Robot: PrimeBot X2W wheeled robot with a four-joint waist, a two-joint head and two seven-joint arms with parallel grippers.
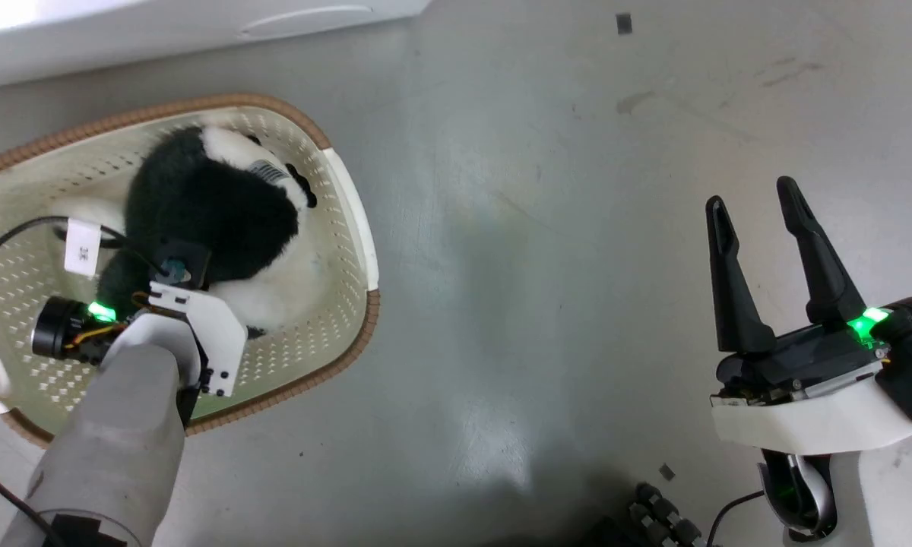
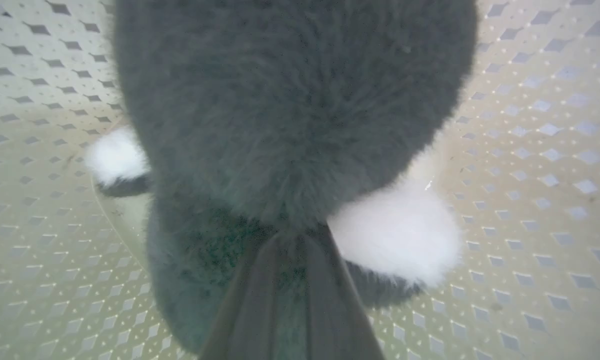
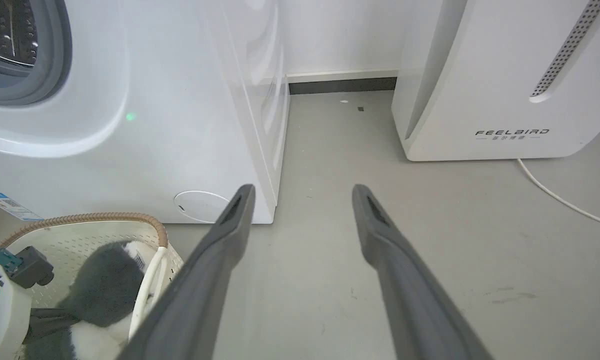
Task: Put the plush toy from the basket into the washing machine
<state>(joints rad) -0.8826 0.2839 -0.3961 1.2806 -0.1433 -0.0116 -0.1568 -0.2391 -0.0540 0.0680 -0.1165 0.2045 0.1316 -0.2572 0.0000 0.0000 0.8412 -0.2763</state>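
The left gripper (image 2: 290,237) had its jaws pinched on the black fur of the plush toy (image 1: 213,213). The toy lay in the basket (image 1: 159,106), its long axis slanting from near left to far right, white tagged end toward the washing machine (image 3: 130,125). The right gripper (image 1: 752,194) held its jaws spread over the floor (image 1: 539,266), well apart.

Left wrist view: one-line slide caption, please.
Left hand pinching the black fur of the plush toy, which lies in the perforated basket.
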